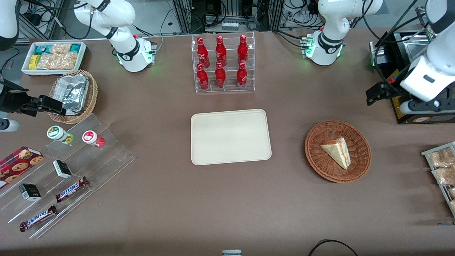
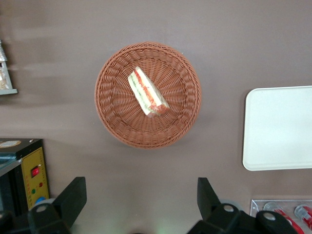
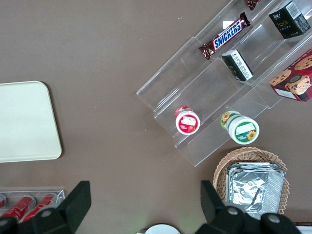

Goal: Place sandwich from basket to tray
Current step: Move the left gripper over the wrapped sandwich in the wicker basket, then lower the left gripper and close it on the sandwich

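In the one basket [image 1: 337, 151] lies one sandwich [image 1: 337, 152]; one tray [image 1: 230, 136] beside; gripper [image 2: 141, 202] above, jaws released.

- A clear rack [image 1: 224, 64] holds six red bottles.
- A tan wicker basket [image 1: 92, 95] carries a foil container [image 1: 74, 93].
- Two Snickers bars [image 1: 71, 189] lie on acrylic steps [image 1: 76, 167].
- A white bin [image 1: 54, 57] holds snack packets.

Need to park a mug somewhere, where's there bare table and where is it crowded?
Bare: the strip between tray and basket, and nearer the camera than both. Crowded: the clear stepped rack with snack bars. The open end effector hangs above table beside the basket, which holds the sandwich.
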